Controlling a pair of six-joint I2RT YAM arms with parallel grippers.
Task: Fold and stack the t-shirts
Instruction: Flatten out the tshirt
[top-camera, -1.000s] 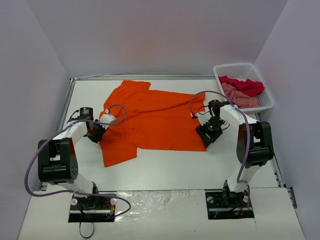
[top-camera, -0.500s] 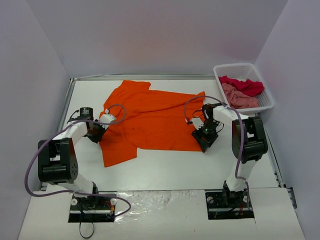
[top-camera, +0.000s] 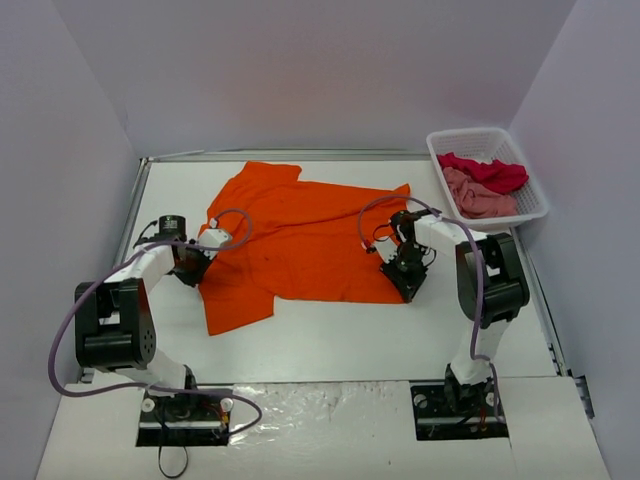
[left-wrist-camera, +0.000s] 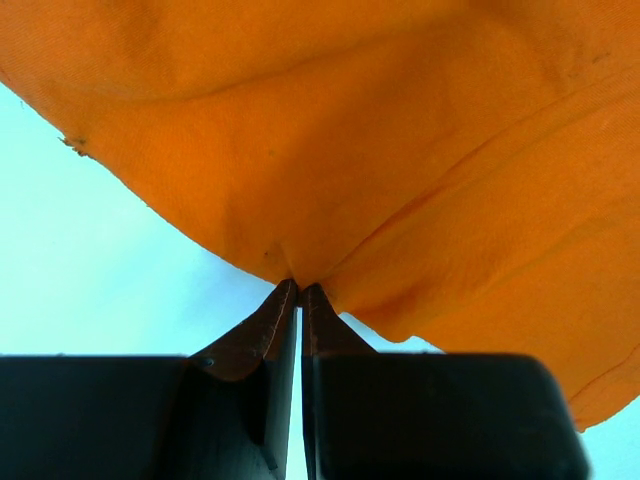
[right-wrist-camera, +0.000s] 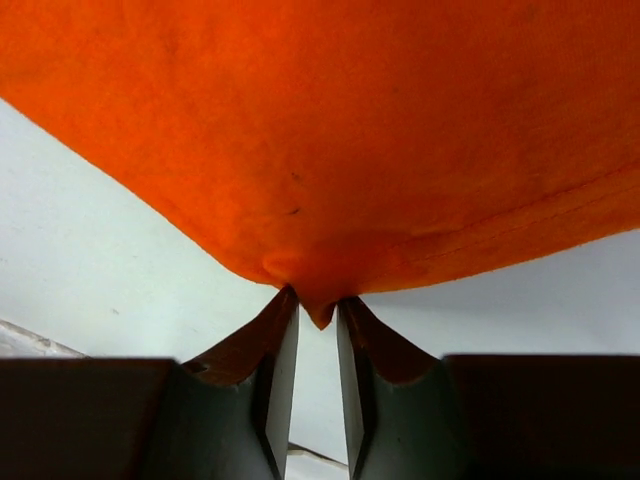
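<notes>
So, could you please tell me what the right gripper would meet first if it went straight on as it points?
The orange t-shirt: the right gripper pinches its edge, so going on would push straight into that cloth. Whether the table lies close behind the cloth is unclear from here.

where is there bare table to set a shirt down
Bare table lies along the near side, in front of the orange t-shirt, and at the far left corner. Crowded: the middle under that shirt, and the basket far right.

Bright, even light — faint shadows, sharp focus.
</notes>
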